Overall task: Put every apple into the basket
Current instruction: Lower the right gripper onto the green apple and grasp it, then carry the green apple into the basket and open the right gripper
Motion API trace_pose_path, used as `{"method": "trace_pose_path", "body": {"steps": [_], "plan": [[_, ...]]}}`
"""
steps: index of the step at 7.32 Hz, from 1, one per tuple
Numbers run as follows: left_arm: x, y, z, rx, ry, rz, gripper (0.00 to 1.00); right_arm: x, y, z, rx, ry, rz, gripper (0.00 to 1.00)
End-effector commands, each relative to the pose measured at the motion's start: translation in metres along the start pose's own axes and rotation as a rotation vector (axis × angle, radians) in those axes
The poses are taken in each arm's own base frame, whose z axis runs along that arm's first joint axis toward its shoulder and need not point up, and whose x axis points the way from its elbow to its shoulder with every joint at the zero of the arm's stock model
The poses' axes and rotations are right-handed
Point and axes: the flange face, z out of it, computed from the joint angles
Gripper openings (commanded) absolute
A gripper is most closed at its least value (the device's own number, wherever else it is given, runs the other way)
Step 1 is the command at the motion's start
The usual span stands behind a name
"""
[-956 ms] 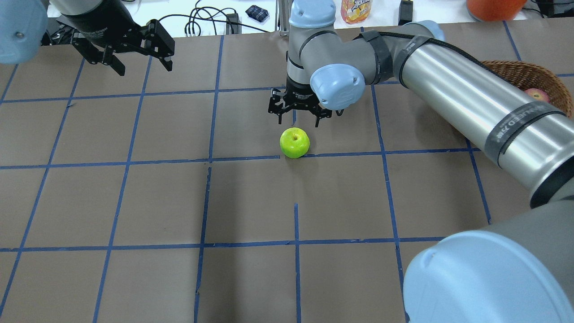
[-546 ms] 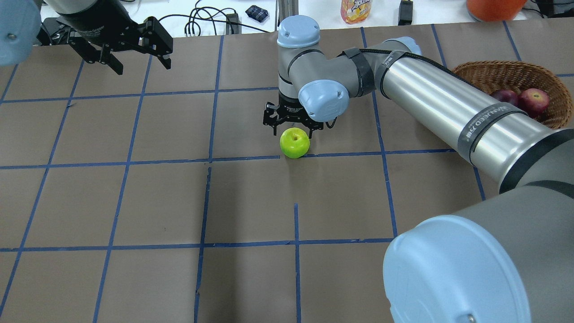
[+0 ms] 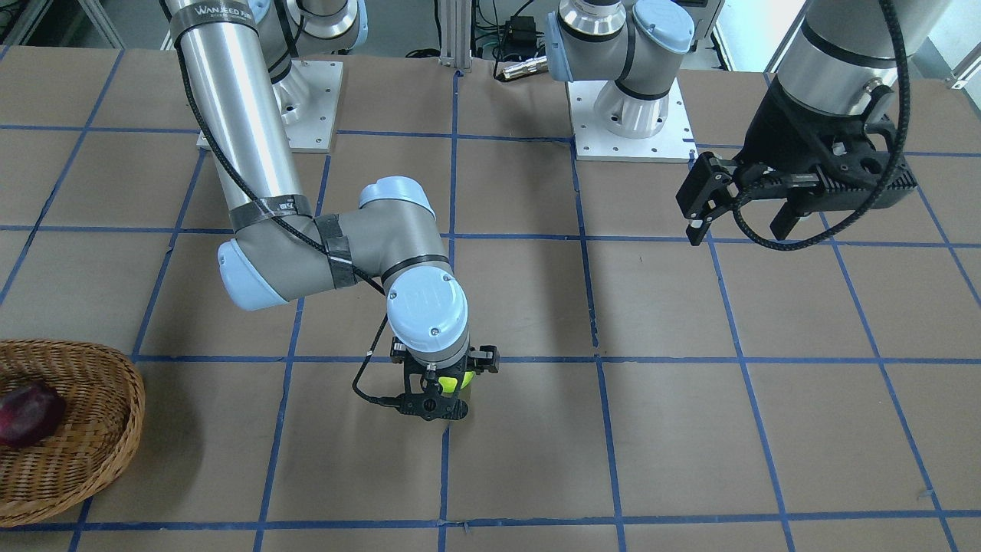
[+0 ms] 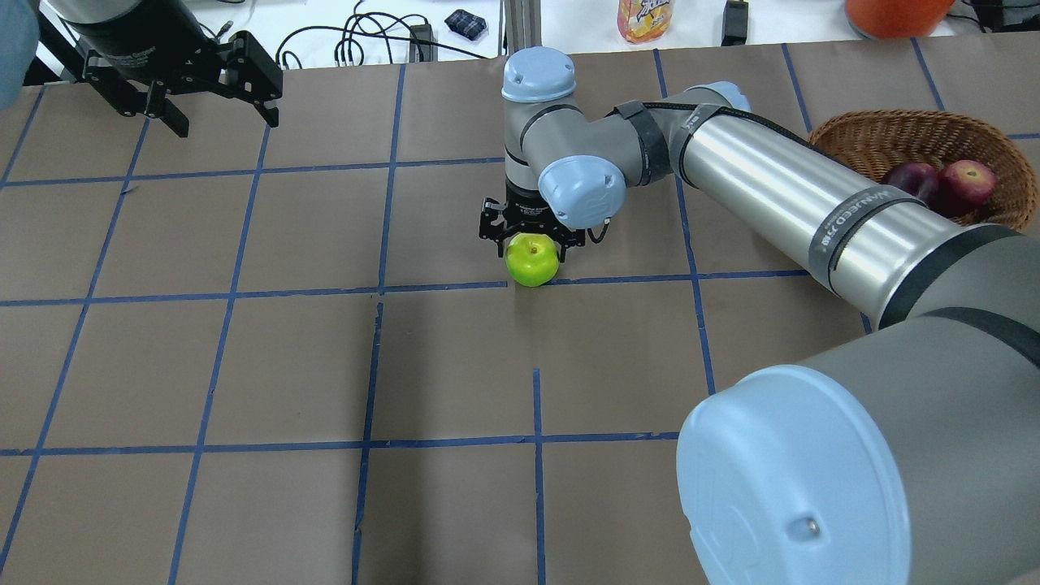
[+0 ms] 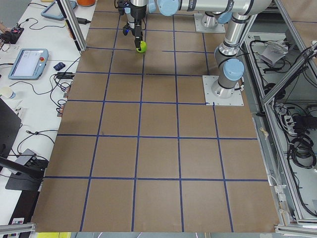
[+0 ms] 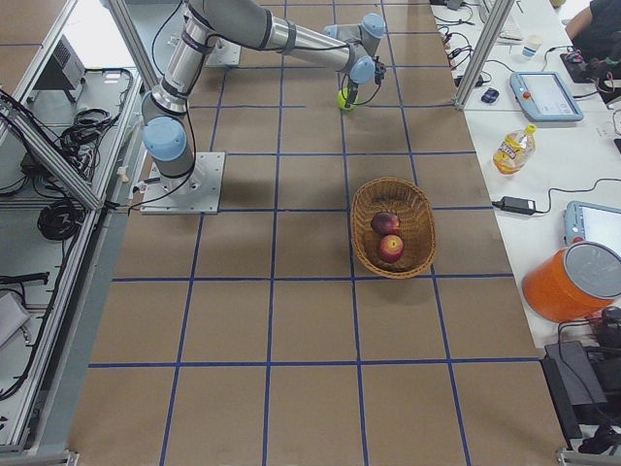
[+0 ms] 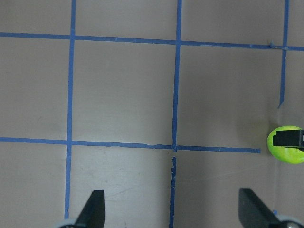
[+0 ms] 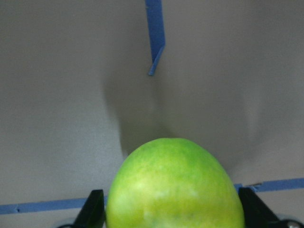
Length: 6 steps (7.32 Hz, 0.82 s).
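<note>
R gripper [image 4: 530, 242] is down over the green apple [image 4: 532, 262], which sits on the table [image 4: 244, 366] near centre, just beside a tape line [image 4: 447, 286]. Its jaws are apart w/ one finger [image 8: 95, 211] on each side of the fruit. The basket [image 4: 877, 130] at the right edge holds the red apple [image 4: 967, 180] & maroon apple [image 4: 914, 177], touching; L gripper [image 4: 225, 122] hangs well apart over the far-left corner, jaws wide apart.
</note>
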Motion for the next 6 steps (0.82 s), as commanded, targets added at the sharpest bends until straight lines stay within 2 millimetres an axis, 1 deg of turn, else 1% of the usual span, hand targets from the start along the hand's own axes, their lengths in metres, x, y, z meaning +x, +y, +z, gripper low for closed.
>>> {"method": "trace_pose_path", "body": {"steps": [1, 2, 3, 4, 5, 6], "plan": [[0.000, 0.006, -0.003, -0.004, -0.003, -0.024, 1.00, 0.001, -0.002, -0.004, 0.008, 0.007, 0.002, 0.20], [0.000, 0.009, -0.004, -0.006, -0.006, -0.024, 1.00, 0.012, -0.007, -0.024, 0.031, 0.012, 0.019, 0.00], [0.000, 0.011, 0.000, -0.014, -0.006, -0.024, 1.00, 0.022, -0.001, -0.060, 0.069, 0.018, 0.027, 0.00], [0.000, 0.012, 0.003, -0.015, -0.006, -0.024, 1.00, 0.055, -0.004, -0.087, 0.056, 0.036, 0.076, 0.00], [-0.001, 0.016, 0.001, -0.014, -0.008, -0.024, 1.00, 0.121, -0.023, -0.115, 0.035, 0.057, 0.154, 0.00], [-0.001, 0.017, 0.000, -0.014, -0.009, -0.024, 1.00, 0.182, -0.035, -0.144, 0.038, 0.042, 0.179, 0.00]]}}
